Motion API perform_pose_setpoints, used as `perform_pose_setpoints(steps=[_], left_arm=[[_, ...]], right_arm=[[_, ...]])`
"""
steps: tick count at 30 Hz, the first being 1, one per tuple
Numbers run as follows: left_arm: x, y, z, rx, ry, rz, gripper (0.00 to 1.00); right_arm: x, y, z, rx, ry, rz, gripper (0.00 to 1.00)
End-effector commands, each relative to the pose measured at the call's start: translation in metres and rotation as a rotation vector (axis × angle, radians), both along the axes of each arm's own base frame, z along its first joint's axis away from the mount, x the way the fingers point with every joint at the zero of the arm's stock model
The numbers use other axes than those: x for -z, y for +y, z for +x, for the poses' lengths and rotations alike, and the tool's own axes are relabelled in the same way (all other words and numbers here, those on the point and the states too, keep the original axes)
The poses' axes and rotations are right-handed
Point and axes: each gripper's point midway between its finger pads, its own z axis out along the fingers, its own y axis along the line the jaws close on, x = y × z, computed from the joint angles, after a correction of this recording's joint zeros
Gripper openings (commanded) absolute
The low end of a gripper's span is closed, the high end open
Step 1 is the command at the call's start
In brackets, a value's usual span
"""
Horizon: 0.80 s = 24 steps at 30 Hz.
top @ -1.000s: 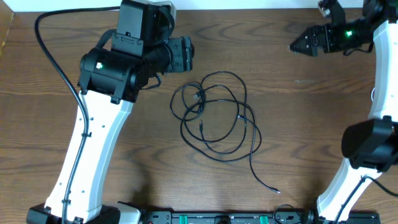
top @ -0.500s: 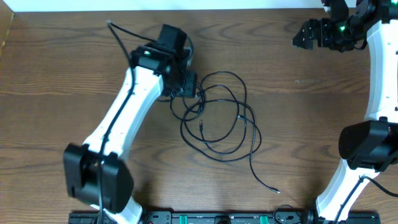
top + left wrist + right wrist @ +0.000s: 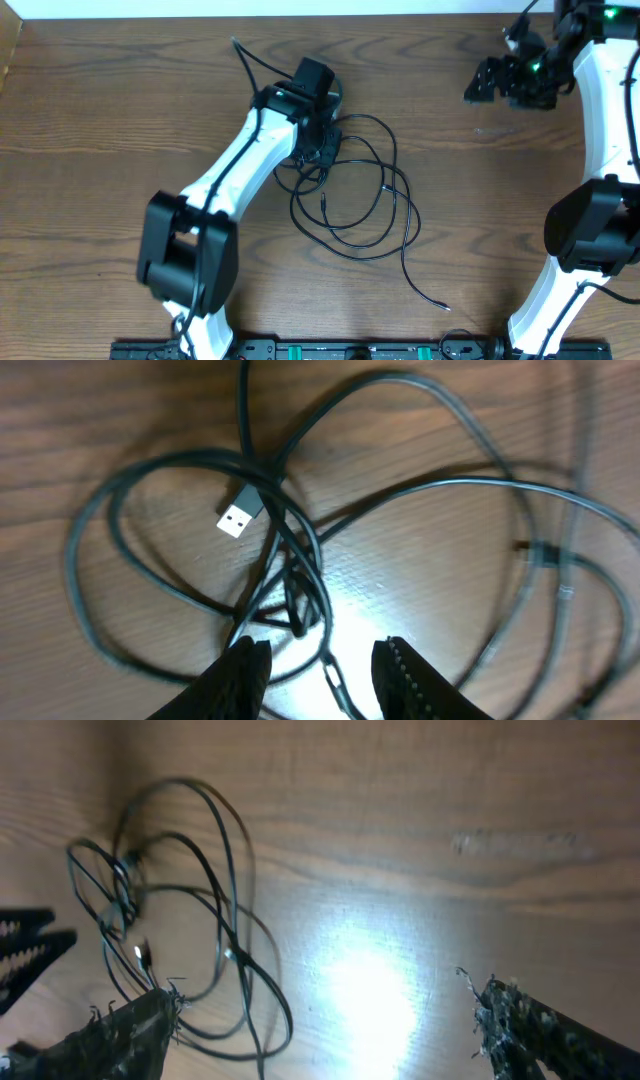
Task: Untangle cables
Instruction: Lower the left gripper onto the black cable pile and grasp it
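Note:
The cables (image 3: pixel 352 190) lie in one tangle of thin dark loops mid-table, with a free end (image 3: pixel 445 308) trailing to the front right. I cannot tell the two cables apart in the overhead view. My left gripper (image 3: pixel 323 150) is low over the tangle's upper left. In the left wrist view its jaws (image 3: pixel 320 672) stand partly apart, and one thin strand (image 3: pixel 335 682) runs between the fingertips (image 3: pixel 245 665). A silver USB plug (image 3: pixel 238 520) lies just ahead among crossing loops. My right gripper (image 3: pixel 487 80) hovers wide open at the far right, with the tangle (image 3: pixel 180 900) well away from its fingers (image 3: pixel 135 1025).
The table is dark wood. A white wall edge (image 3: pixel 300 8) runs along the back. The arm bases and a black rail (image 3: pixel 350 350) line the front edge. A thick black arm wire (image 3: pixel 250 60) sticks out behind the left arm.
My left arm has swung from the back left down onto the tangle's upper left, and its jaws have narrowed. The right gripper has shifted slightly at the far right. The cables have not moved.

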Motion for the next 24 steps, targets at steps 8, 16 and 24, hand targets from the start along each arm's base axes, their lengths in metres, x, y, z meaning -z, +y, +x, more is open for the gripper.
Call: perform_pose_setpoints(steps=[8, 16, 24], left_arm=[[0.045, -0.004, -0.006, 0.027, 0.084, 0.032, 0.38], [0.048, -0.021, -0.014, 0.072, 0.08, 0.033, 0.38], [0.055, -0.011, -0.006, 0.029, 0.036, 0.135, 0.38]], right_arm=[[0.057, 0.015, -0.03, -0.019, 0.171, 0.013, 0.92], [0.071, 0.029, -0.037, -0.054, 0.191, 0.012, 0.9], [0.071, 0.041, -0.034, -0.084, 0.174, 0.008, 0.92]])
